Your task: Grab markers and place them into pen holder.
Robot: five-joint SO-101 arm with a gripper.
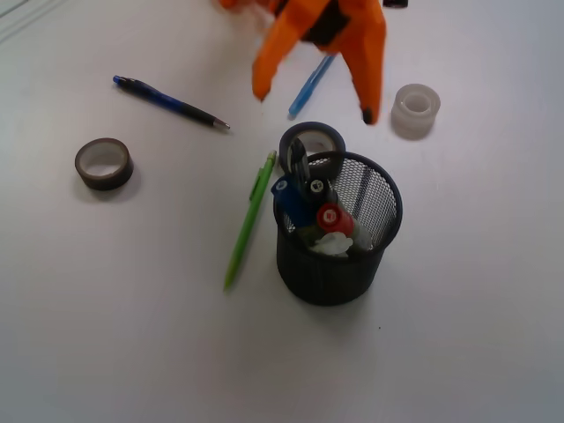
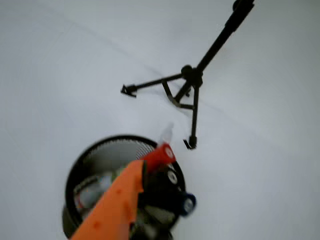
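Three stubby markers with black (image 1: pixel 315 187), blue (image 1: pixel 286 189) and red caps (image 1: pixel 333 219) are standing near upright, caps pointing up, inside the round black wire-mesh pen holder (image 1: pixel 374 231). The orange gripper (image 1: pixel 313 101) is hovering above, fingers spread apart, grasping nothing.

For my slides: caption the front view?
Three markers stand in the holder; open gripper hovers above.

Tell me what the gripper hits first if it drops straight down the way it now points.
Probably the markers standing in the pen holder. The open gripper hangs above and behind the cup in the front view, and the wrist view looks down onto the caps. Depth is unclear.
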